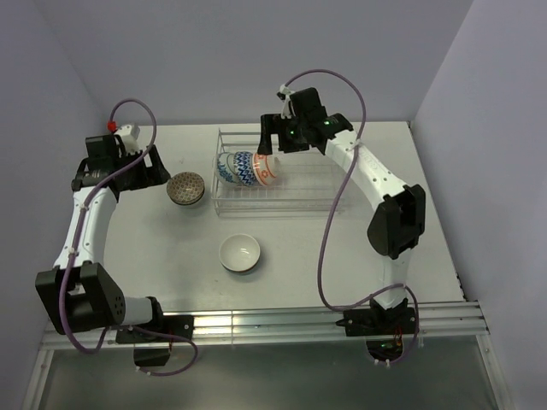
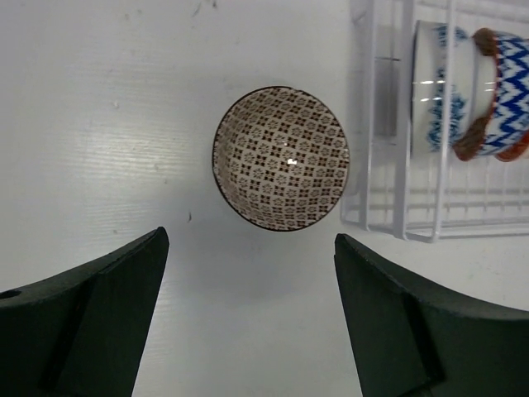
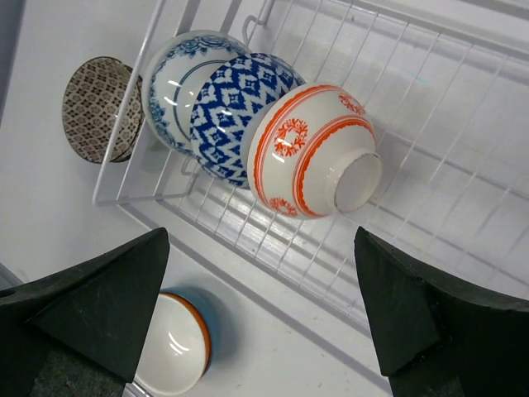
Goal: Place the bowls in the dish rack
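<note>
A: Bowls in the clear wire dish rack (image 1: 301, 198)?
B: Three on edge, upper centre: two blue-and-white ceramic bowls (image 1: 235, 168) and an orange-red patterned bowl (image 1: 266, 168). The grey-brown patterned bowl (image 1: 185, 189) sits left of the rack, and the plain white bowl (image 1: 239, 253) is lower centre.
A: Fingers?
B: The left gripper (image 2: 250, 238) and right gripper (image 3: 260, 234) are both spread, gripping nothing.

A brown-checked bowl (image 2: 281, 157), a blue-zigzag bowl (image 3: 234, 112), an orange-banded bowl (image 3: 307, 150).

The white desk (image 1: 427, 213) carries the dish rack (image 1: 312, 184) toward its far side. Just beside the rack's left end sits the grey-brown patterned bowl (image 1: 185, 188), upright (whether they touch is unclear). The white bowl (image 1: 239, 253) stands upright nearer the front, apart from both.
</note>
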You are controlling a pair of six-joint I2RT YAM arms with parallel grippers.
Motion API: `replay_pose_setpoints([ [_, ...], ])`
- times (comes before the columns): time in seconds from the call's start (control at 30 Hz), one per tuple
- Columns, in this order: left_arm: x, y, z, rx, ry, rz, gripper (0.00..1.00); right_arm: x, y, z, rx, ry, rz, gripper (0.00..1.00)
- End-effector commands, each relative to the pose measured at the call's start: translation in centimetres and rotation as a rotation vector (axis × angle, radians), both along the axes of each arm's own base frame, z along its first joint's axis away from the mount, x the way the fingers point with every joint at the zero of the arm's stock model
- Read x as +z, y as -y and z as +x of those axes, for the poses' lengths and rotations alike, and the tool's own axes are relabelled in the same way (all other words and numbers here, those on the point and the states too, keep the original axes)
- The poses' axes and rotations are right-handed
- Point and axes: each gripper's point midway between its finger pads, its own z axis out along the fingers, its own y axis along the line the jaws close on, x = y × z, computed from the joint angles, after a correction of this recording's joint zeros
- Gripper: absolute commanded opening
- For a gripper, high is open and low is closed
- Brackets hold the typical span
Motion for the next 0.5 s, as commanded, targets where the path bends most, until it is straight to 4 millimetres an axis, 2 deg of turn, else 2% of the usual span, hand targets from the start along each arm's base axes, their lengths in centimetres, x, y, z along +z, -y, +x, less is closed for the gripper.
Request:
replay_pose_setpoints([
  [0.0,-1.0,-1.6,0.5,0.082,-0.031,0.043,0.86,4.2,1.9,-0.8,-0.024,0.112,-0.004,1.00],
  [0.1,-3.0,-1.9,0.9,0.102,-0.108,0.035,0.80,4.8,2.6,-1.6,-0.030,0.131,-0.010,1.00],
  [0.13,-3.8,-1.9,1.2,0.106,-0.131,0.032,0.73,4.8,2.8,-1.7,-0.031,0.132,-0.017,1.00],
  [0.23,-5.4,-1.8,1.6,0.125,-0.168,0.033,0.67,4.9,3.6,-2.2,-0.043,0.134,-0.027,1.00],
  [0.4,-6.9,-0.9,2.6,0.120,-0.192,0.026,0.63,4.6,4.6,-2.6,-0.058,0.121,-0.032,1.00],
  [0.47,-7.5,-0.4,2.9,0.112,-0.203,0.024,0.58,4.2,5.0,-2.8,-0.063,0.112,-0.035,1.00],
])
